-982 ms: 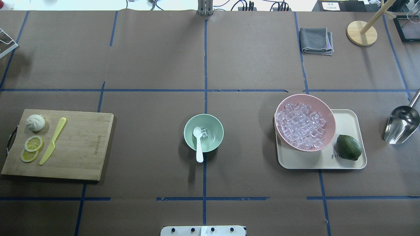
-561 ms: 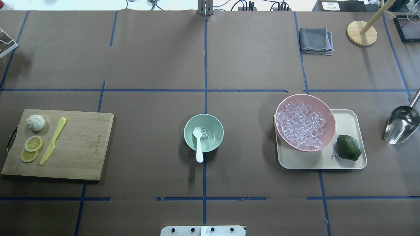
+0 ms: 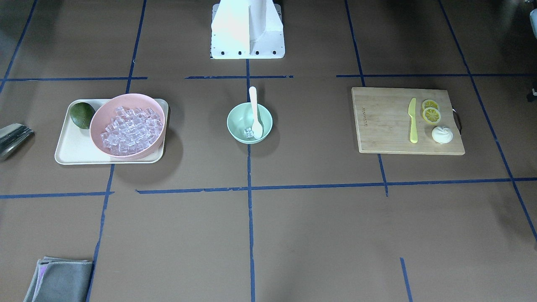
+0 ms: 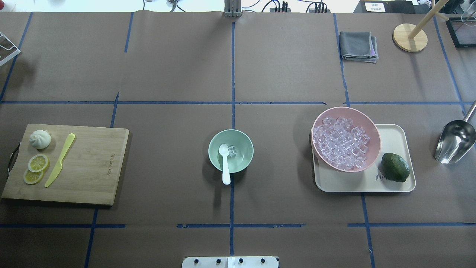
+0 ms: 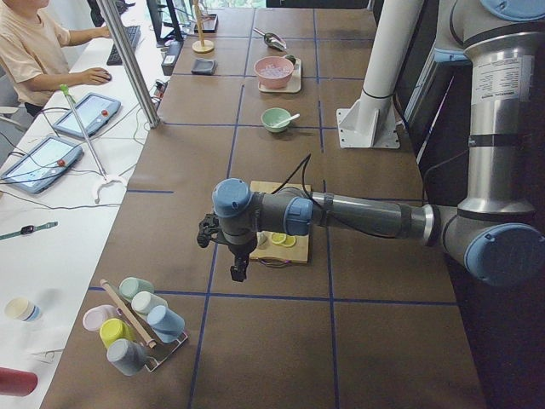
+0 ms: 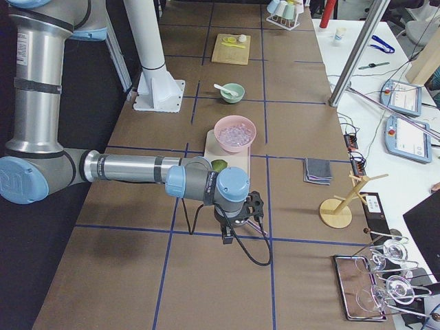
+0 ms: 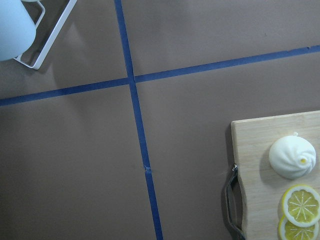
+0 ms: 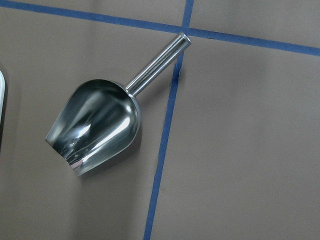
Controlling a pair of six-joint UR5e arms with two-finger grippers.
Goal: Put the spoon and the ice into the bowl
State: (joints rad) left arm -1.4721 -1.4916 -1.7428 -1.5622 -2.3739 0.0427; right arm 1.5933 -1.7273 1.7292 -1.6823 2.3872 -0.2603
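The mint-green bowl stands at the table's middle, also in the front view. The white spoon rests with its scoop inside the bowl and its handle over the rim on the robot's side. A few clear ice cubes lie in the bowl beside the scoop. Both grippers are outside the overhead and front views. The left gripper hangs past the cutting board's outer end. The right gripper hangs past the tray. I cannot tell whether either is open or shut.
A pink bowl full of ice cubes and an avocado sit on a beige tray at the right. A metal scoop lies further right. A cutting board with knife, bun and lemon slices is at the left. A grey cloth lies at the far right.
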